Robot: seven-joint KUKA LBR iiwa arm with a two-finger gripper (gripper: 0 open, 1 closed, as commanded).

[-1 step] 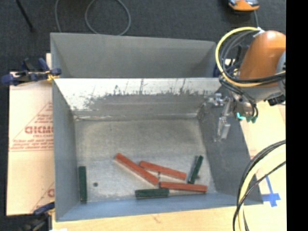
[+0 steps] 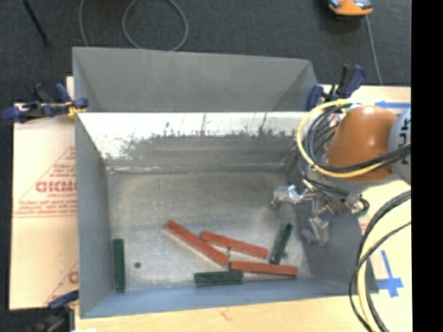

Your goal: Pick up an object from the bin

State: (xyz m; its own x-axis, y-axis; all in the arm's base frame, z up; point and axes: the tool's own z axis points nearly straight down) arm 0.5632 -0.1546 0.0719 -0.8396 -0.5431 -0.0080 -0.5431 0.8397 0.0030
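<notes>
Beside the dark green stick (image 2: pixel 280 244), to its right and a little above it, the gripper (image 2: pixel 309 216) hangs low inside the bin (image 2: pixel 194 81). Gripper state: we cannot tell whether it is spread or pressed together, because the wrist's cables (image 2: pixel 313 133) and orange cover (image 2: pixel 360 140) crowd over it.

Layout, all relative to the dark green stick:
- It lies tilted, its upper end toward the gripper. We take it as the likely candidate only because it is nearest.
- To its left, a long red stick (image 2: pixel 197 243) and a shorter red stick (image 2: pixel 234 245) overlap.
- Just below it lies a third red stick (image 2: pixel 263 269), touching or nearly touching its lower end.
- Below and to its left lies a flat green stick (image 2: pixel 219 278).
- Well apart to its left, another green stick (image 2: pixel 119 264) lies beside the bin's wall.

Handling, our judgement: the stick looks like a small rigid bar that is light, hard, straight-sided and probably smooth. We expect no fragility and no give. If we take it near one end, it may pivot or slip out. We would take it at mid-length, across the narrow width and square to its long axis. The third red stick is so close to its lower end that a low grip there risks catching both.
</notes>
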